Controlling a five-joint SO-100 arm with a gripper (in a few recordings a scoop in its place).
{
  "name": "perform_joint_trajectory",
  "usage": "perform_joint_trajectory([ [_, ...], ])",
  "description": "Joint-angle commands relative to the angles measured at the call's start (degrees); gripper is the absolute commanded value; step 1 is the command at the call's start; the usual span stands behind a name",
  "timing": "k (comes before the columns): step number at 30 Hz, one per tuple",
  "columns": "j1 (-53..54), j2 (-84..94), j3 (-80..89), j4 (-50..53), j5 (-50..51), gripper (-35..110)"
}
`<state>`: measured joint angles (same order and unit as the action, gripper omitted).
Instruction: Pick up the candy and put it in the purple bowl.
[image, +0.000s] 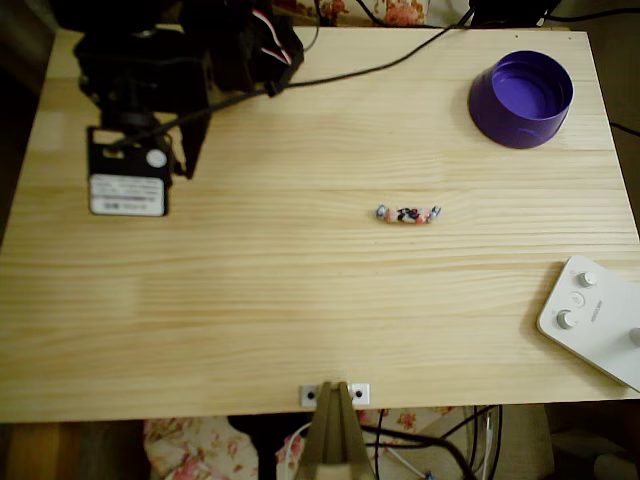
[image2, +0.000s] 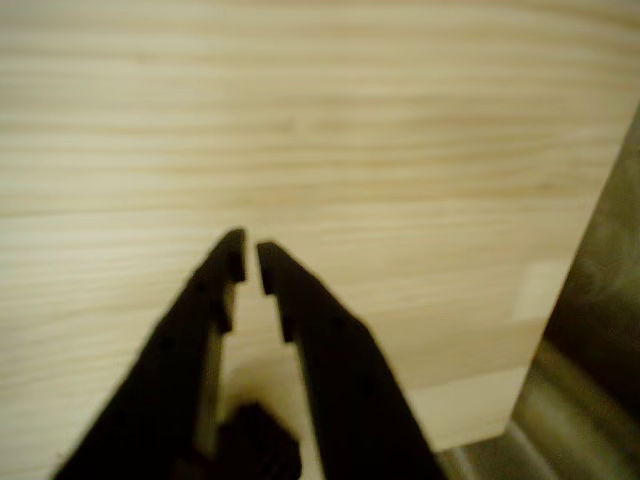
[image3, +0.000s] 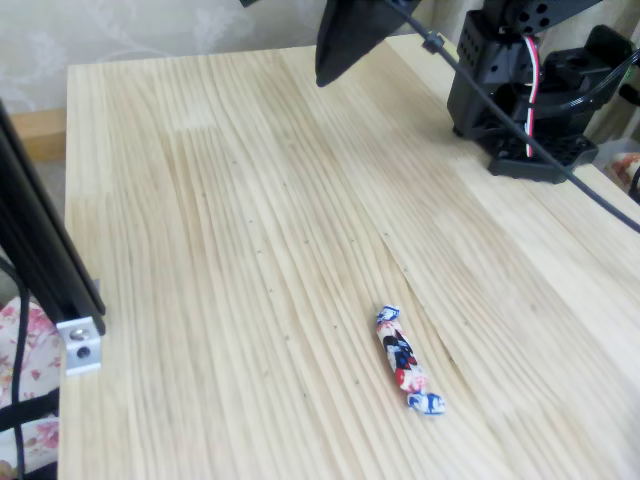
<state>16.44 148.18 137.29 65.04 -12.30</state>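
The candy (image: 408, 213), a small wrapped sweet with twisted ends, lies flat near the middle of the wooden table; in the fixed view the candy (image3: 408, 362) sits low and right of centre. The purple bowl (image: 521, 98) stands upright at the table's far right corner, with nothing visible inside. My black gripper (image: 188, 160) hangs over the far left part of the table, well away from candy and bowl. In the wrist view the gripper (image2: 250, 258) has its fingers almost touching, with nothing between them and bare wood below. In the fixed view the gripper (image3: 324, 76) points down at the top edge.
A white device with knobs (image: 595, 318) lies at the near right corner. The arm's base (image3: 520, 90) and a black cable (image: 380, 65) occupy the far side. A metal bracket (image: 335, 394) is fixed at the near edge. Table edge (image2: 540, 400) is close to the gripper.
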Motion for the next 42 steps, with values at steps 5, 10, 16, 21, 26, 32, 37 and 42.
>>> perform_joint_trajectory([
  [5, -4.9, -4.5, -9.2, -5.0, -5.0, -1],
  [10, -10.6, -10.5, -15.8, -5.1, -15.2, -1],
  [16, -19.8, -15.5, -23.2, -1.7, -30.5, -1],
  [21, -28.3, -17.0, -25.8, 3.6, -35.2, -1],
  [26, -33.5, -20.7, -27.9, 5.0, -36.8, -1],
  [32, -39.2, -31.6, -36.2, 10.3, -38.9, 3],
  [37, -42.7, -38.6, -41.9, 11.6, -37.7, 5],
  [42, -46.4, -42.5, -44.2, 12.0, -34.0, 9],
])
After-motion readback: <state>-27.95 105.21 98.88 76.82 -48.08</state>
